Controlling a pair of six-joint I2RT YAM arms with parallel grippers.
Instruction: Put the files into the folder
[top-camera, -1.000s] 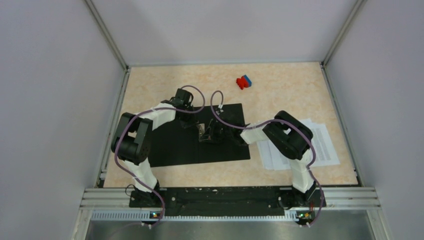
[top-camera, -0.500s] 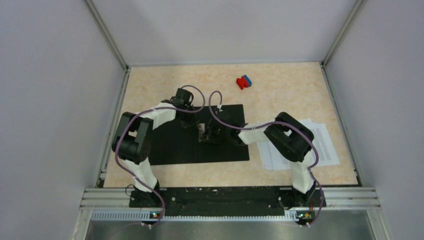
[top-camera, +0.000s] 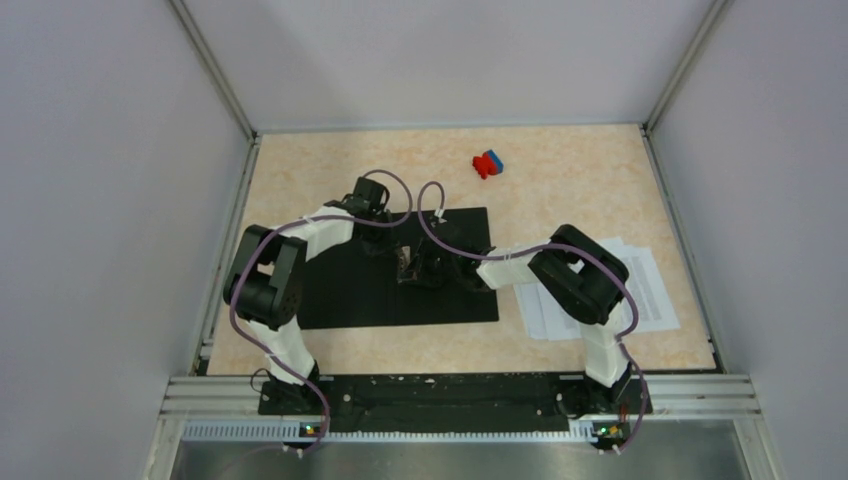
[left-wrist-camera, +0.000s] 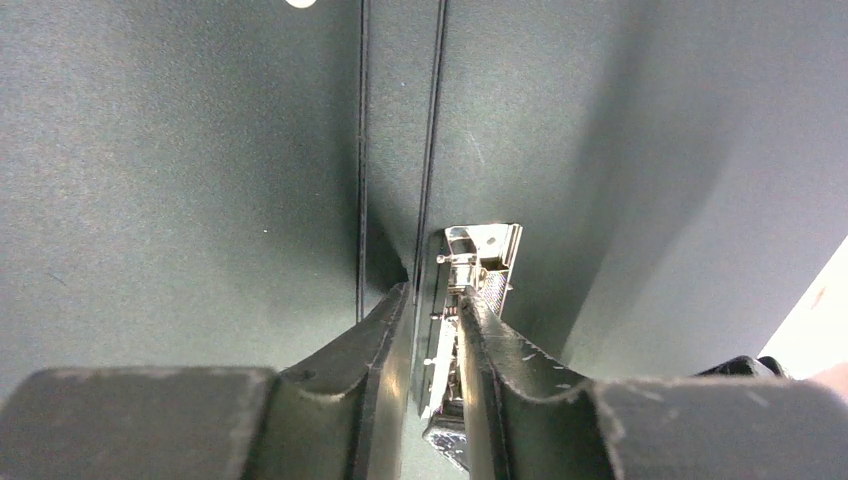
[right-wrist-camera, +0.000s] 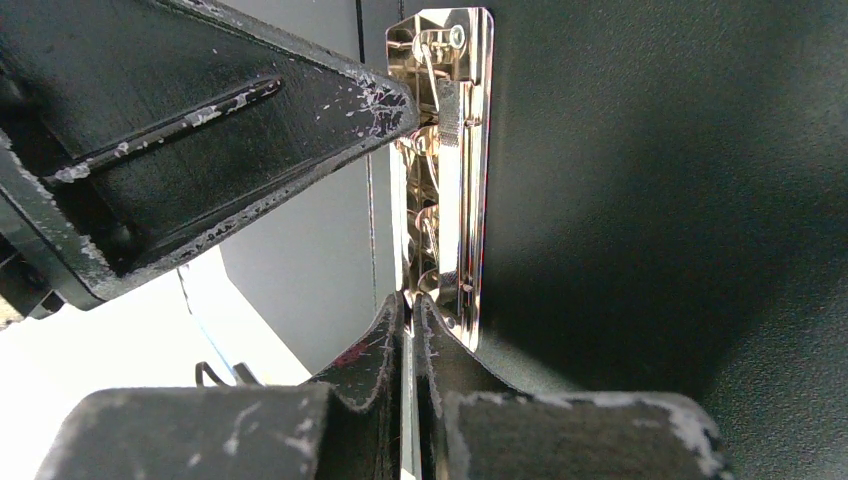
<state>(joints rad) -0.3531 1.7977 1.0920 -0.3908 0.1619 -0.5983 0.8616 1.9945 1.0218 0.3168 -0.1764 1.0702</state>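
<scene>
The folder (top-camera: 340, 295) lies open, black inside up, left of the table's centre. Its metal clip (top-camera: 408, 262) sits just right of the spine. My left gripper (top-camera: 398, 258) reaches in from the left; in the left wrist view its fingers (left-wrist-camera: 432, 295) are closed narrowly round the clip's metal lever (left-wrist-camera: 480, 250). My right gripper (top-camera: 436, 268) comes from the right; in the right wrist view its jaws (right-wrist-camera: 411, 300) are pinched on a thin metal strip at the clip's near end (right-wrist-camera: 455, 160). The files (top-camera: 655, 290), white printed sheets, lie on the table at the right, partly under my right arm.
A small red-and-blue object (top-camera: 488, 163) lies at the back of the table. Grey walls enclose the table on three sides. The left gripper's finger (right-wrist-camera: 250, 120) crosses the right wrist view, touching the clip's far end.
My right forearm and the folder have hardly moved. Both grippers stay at the clip.
</scene>
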